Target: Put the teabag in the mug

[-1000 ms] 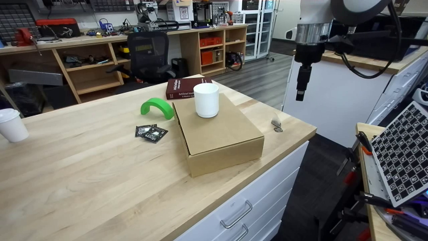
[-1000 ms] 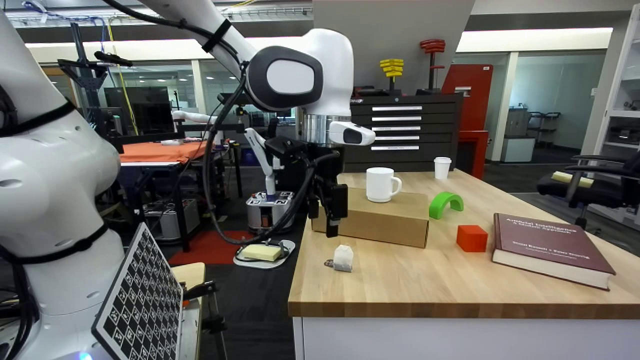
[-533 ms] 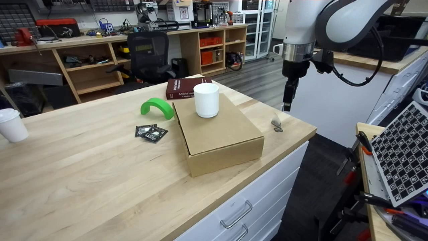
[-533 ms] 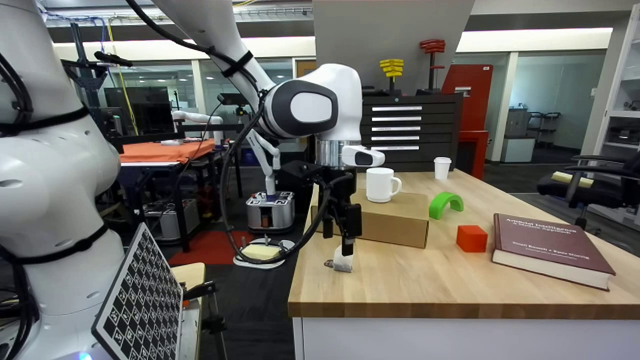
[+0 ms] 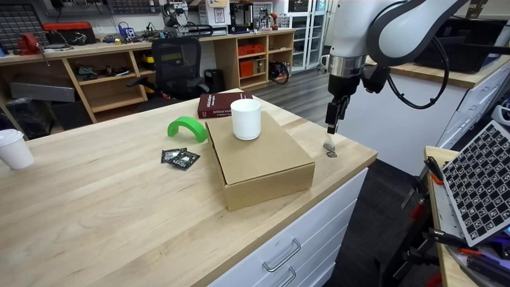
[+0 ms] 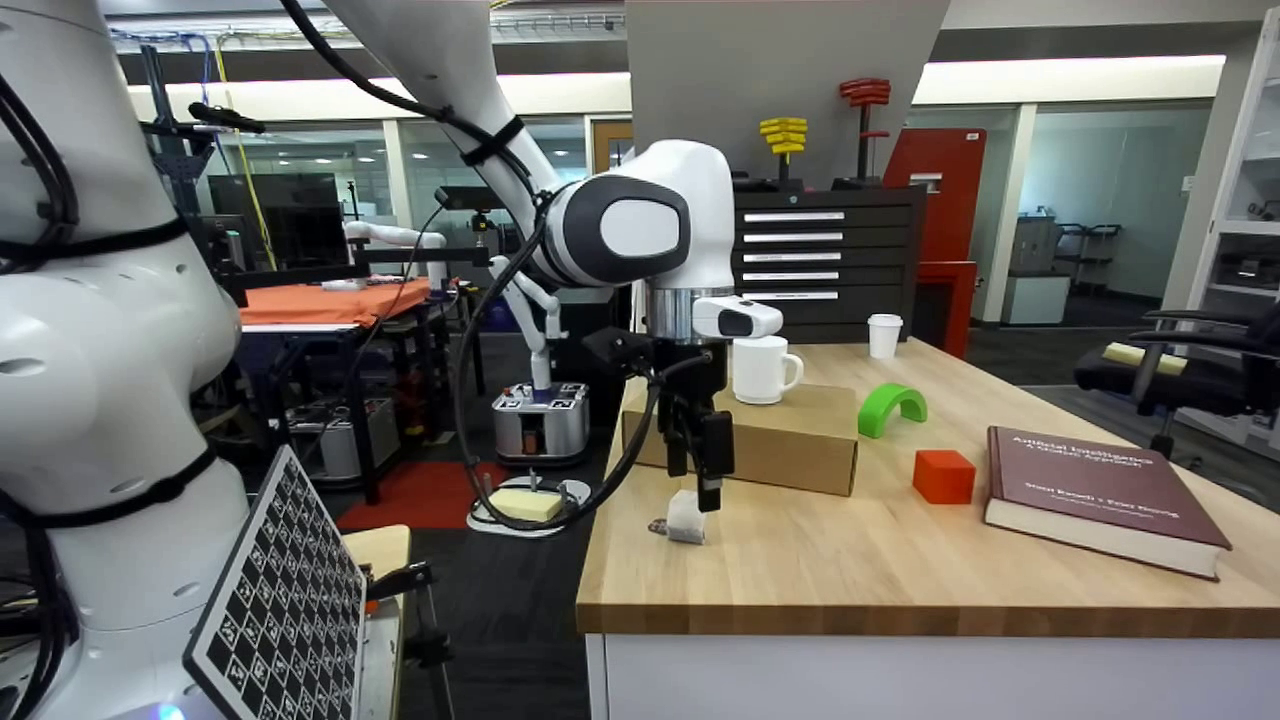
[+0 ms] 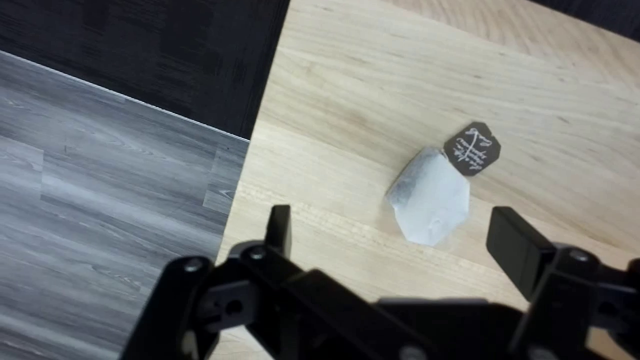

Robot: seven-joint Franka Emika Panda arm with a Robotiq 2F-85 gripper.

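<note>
A white teabag with dark contents stands on the tabletop near a corner, in both exterior views. In the wrist view the teabag shows with its dark paper tag beside it. My gripper is open and empty. Its two fingers are wide apart, with the teabag ahead and between them in the wrist view. In both exterior views the gripper hangs just above the teabag, pointing down. The white mug stands upright on a cardboard box.
The box stands close beside the gripper. A green arch, black packets, a maroon book, a red cube and a paper cup lie around on the table. The table edge is near the teabag.
The arm has moved in over the table and lowered, bringing the gripper from off to the side to just above the teabag. The teabag, mug and box have not moved.
</note>
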